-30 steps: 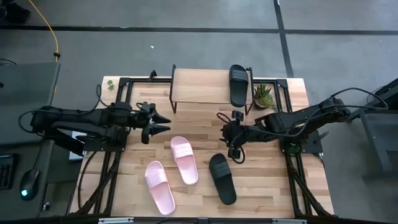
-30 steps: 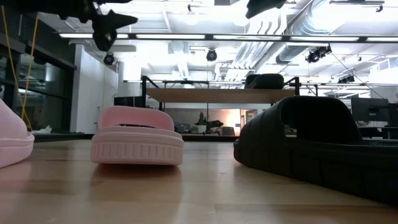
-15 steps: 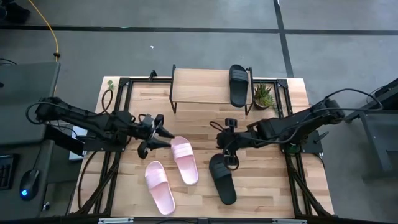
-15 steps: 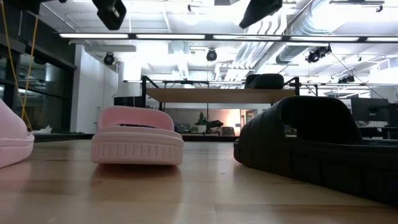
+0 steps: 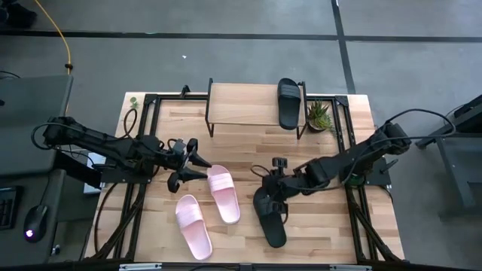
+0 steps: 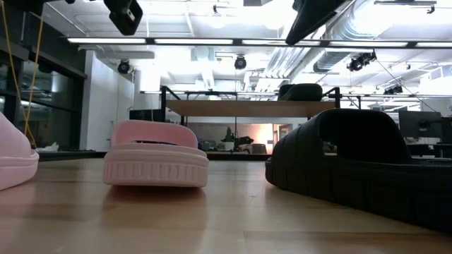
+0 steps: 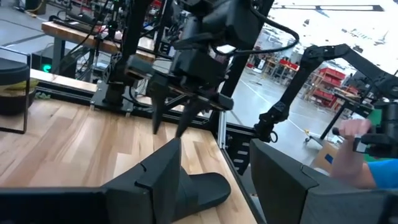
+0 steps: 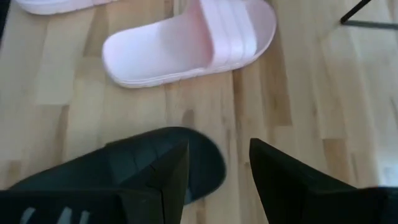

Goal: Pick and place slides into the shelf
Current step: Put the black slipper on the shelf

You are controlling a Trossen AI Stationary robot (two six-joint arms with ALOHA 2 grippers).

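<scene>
Two light pink slides (image 5: 224, 193) (image 5: 194, 226) and one black slide (image 5: 269, 217) lie sole-down on the table. A second black slide (image 5: 289, 104) lies on the right end of the shelf (image 5: 241, 105) at the table's far side. My left gripper (image 5: 197, 167) is open and level, just left of the far end of the farther pink slide. My right gripper (image 5: 271, 192) is open and slants down above the far end of the black slide (image 8: 155, 165) on the table. In the low view its fingers (image 6: 314, 17) are well clear above that slide (image 6: 353, 166).
A small potted plant (image 5: 319, 115) stands on the table right of the shelf. Black frame rails run along the table's left and right sides. Bare wood lies between the shelf and the slides. A person's hand (image 7: 354, 134) shows in the room beyond the table.
My right gripper has moved toward the table's near edge and down, from mid-table to above the black slide's far end. My left gripper swung toward the near edge and the pink slide, then held still. No slide has moved.
</scene>
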